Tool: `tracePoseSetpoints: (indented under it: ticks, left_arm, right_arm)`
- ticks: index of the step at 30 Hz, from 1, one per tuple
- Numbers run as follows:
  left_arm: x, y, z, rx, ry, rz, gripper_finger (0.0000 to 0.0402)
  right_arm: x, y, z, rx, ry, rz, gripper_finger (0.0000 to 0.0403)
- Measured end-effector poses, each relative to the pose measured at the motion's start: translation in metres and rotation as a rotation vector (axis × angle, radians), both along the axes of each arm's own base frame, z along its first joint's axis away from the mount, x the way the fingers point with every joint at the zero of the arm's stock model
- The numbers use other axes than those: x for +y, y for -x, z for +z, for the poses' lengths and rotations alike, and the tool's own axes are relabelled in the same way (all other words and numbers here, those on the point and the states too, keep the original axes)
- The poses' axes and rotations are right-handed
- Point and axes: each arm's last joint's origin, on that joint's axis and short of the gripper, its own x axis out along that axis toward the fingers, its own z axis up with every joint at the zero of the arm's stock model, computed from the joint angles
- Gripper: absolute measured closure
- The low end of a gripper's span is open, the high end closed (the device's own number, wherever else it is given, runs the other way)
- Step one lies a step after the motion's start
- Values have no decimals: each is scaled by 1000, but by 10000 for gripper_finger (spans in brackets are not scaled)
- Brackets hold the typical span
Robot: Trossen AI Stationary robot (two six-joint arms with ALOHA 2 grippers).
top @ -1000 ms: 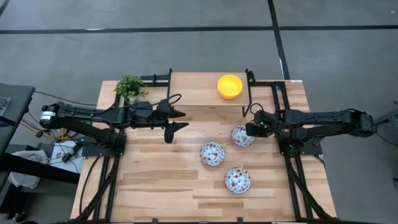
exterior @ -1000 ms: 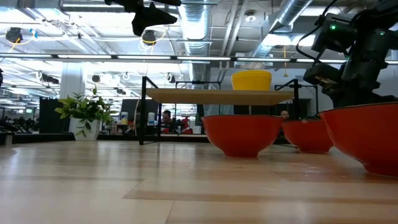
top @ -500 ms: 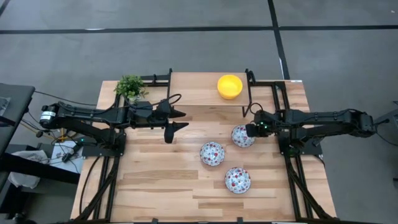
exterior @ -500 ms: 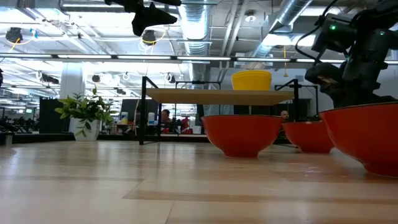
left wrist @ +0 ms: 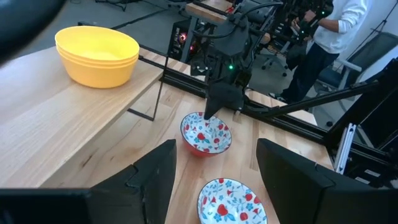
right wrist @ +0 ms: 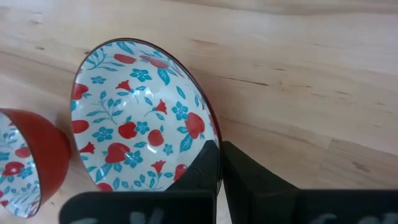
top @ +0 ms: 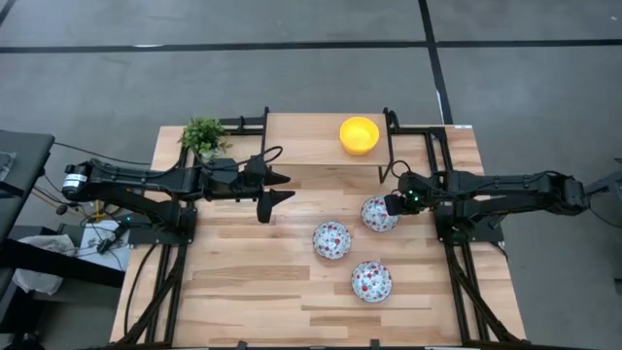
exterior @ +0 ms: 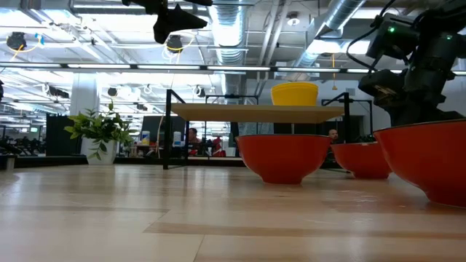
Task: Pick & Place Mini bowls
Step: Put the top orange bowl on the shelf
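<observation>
Right wrist view gives me the right fingers pinched on the floral bowl's rim (nearest the yellow stack); left fingers hang spread, beside the plant.

No legible text anywhere.

bright even overhead light, soft shadows, glaring ceiling lamps, sharp throughout

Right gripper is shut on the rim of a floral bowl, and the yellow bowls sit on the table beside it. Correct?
Not quite. The right gripper is shut on the floral bowl's rim, but the yellow bowls sit stacked on the raised shelf at the back, as the left wrist view shows.
</observation>
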Motion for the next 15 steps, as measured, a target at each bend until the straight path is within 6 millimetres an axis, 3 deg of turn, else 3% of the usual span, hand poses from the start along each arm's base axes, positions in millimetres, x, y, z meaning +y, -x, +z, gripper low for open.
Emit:
tracePoseSetpoints:
  ticks: [7, 15]
  left_arm:
    - [0, 0, 0, 0, 0, 0, 180]
    - [0, 0, 0, 0, 1, 0, 180]
  right_arm:
    - [0, 4, 8, -42, 58, 13, 402]
    - [-2, -2, 32, -111, 122, 60, 402]
